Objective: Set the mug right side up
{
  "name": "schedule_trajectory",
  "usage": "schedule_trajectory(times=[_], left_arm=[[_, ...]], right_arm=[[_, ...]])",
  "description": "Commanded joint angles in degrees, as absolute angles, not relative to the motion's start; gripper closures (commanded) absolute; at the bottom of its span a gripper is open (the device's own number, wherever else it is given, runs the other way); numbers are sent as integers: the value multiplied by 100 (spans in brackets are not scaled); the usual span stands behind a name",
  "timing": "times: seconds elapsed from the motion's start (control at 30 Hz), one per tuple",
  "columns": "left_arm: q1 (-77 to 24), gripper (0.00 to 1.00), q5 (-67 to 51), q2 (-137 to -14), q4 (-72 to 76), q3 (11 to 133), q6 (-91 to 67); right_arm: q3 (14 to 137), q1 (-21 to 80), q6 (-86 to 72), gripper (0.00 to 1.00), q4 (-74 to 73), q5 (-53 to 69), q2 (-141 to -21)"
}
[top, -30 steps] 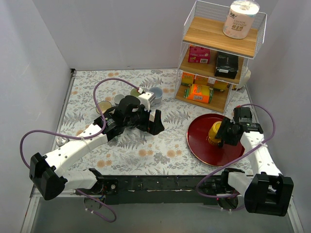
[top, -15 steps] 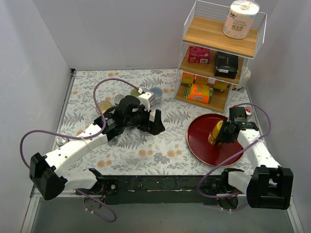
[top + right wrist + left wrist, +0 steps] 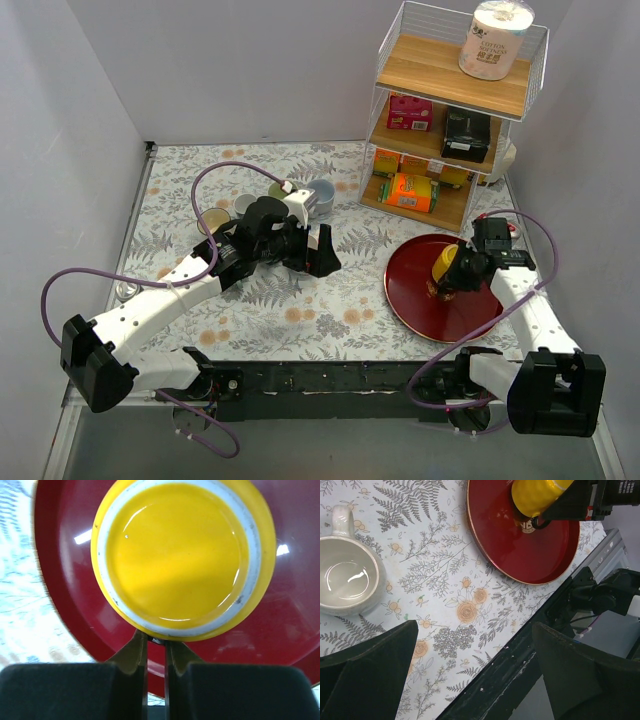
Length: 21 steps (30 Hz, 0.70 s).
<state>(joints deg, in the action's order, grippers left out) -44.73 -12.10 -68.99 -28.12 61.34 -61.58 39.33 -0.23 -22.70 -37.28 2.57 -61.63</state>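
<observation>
The yellow mug (image 3: 446, 261) hangs tilted over the red plate (image 3: 415, 300), at the right of the top view. My right gripper (image 3: 458, 274) is shut on its handle. In the right wrist view the mug's white-ringed base (image 3: 182, 555) faces the camera, and the fingertips (image 3: 156, 639) pinch the handle just under it, with the plate (image 3: 300, 605) behind. The left wrist view shows the mug (image 3: 537, 495) held over the plate (image 3: 520, 555). My left gripper (image 3: 322, 254) is open and empty above the table's middle, its fingers (image 3: 365, 665) wide apart.
A cream mug (image 3: 347, 582) stands upright below my left gripper. Several cups and bowls (image 3: 300, 198) cluster at the back centre. A wire shelf (image 3: 450, 120) with boxes and a paper roll stands at the back right. The table's black front edge (image 3: 530, 655) is near.
My right gripper has closed and tipped the yellow mug from upside down on the plate to tilted. The left arm has barely moved.
</observation>
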Motion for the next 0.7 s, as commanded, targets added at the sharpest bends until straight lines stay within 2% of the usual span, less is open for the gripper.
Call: schedule_trajectory(times=[0.0,0.17,0.37,0.67], left_arm=[[-4447,2,-1449,-6715,-2567,6284,-6459],[-4447,2,-2161,-6671,-1787,6092,-6784],[-4447,2,-2750,-6785,-311,5985,-7294],[-4395,2,-3023,-7487,1773,6310,-8683]], right_arm=[[4763,-9,-2504,99,-3498,1053,-5828],[5308,176,-3144,99,-3112,2185,-5696],[5449,386,-4382,99,-1523,3434,-5450],[5475,1037,-6027,99,1343,3841,-5361]])
